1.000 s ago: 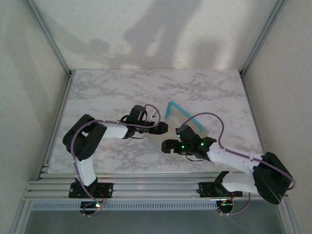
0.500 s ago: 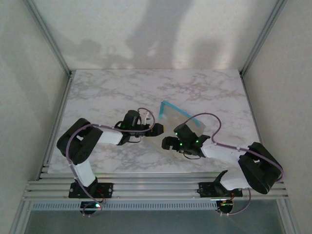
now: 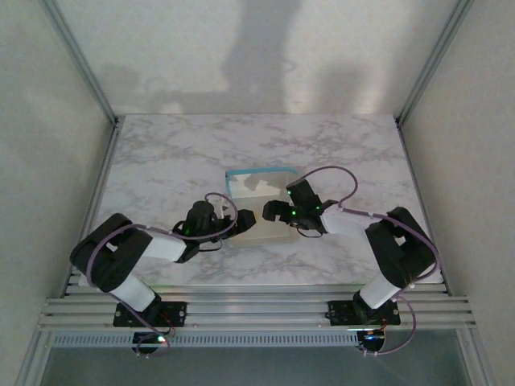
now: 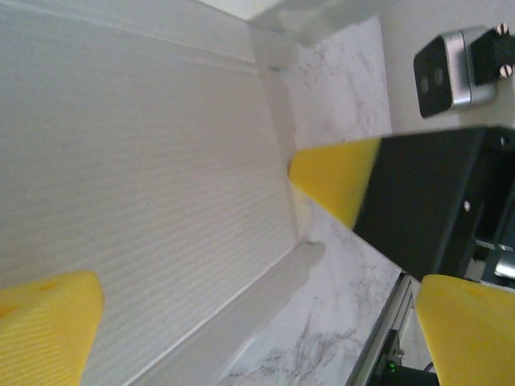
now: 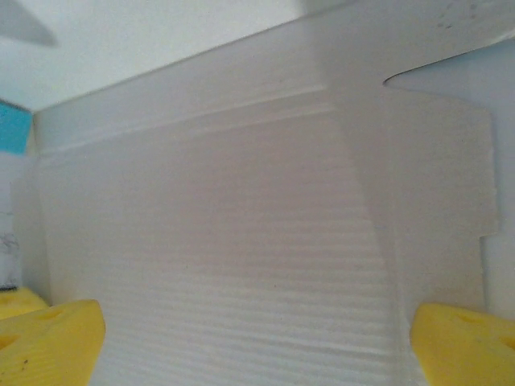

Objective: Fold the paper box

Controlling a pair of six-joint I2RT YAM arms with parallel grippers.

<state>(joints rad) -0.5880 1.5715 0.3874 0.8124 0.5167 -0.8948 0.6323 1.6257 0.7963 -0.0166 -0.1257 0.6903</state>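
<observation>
The paper box (image 3: 256, 197) is laid on the marble tabletop (image 3: 161, 157), off-white face up, with a turquoise strip along its far edge. The left pincer (image 3: 240, 224) is held released at the box's near-left corner. The right pincer (image 3: 273, 211) is held released at the box's right side, yellow fingers (image 5: 50, 336) spread over the ribbed panel.

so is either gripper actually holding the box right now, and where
Nothing looks held. Left gripper and right gripper both stand wide open at the box, fingers spread across its off-white inside, pinching no flap.
</observation>
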